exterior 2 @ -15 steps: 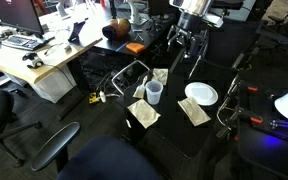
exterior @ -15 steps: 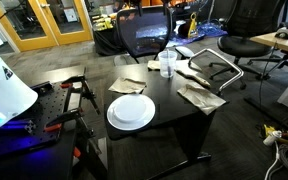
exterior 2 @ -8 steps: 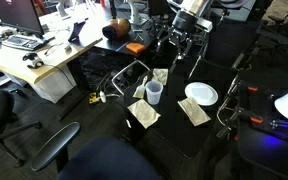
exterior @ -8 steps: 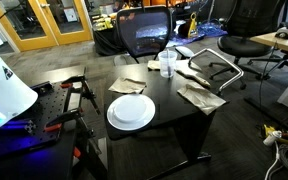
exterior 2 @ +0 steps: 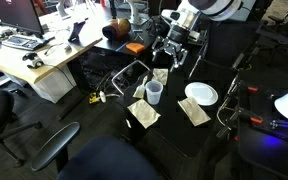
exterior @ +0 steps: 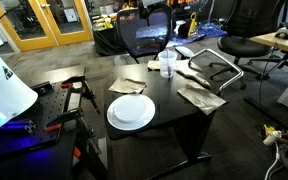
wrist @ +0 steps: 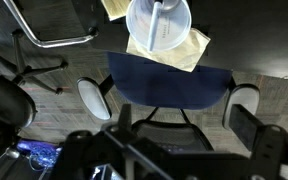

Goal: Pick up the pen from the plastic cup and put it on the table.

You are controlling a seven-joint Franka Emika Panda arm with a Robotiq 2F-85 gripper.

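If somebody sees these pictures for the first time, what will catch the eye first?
The round white plate stands out most, on the near part of the black table. Next comes the clear cup with the pen in it, beside a paper napkin at the far end. The open pincer hangs above that end, apart from the cup.

No legible text, label, brand, number or sign anywhere, from either exterior view or the wrist.
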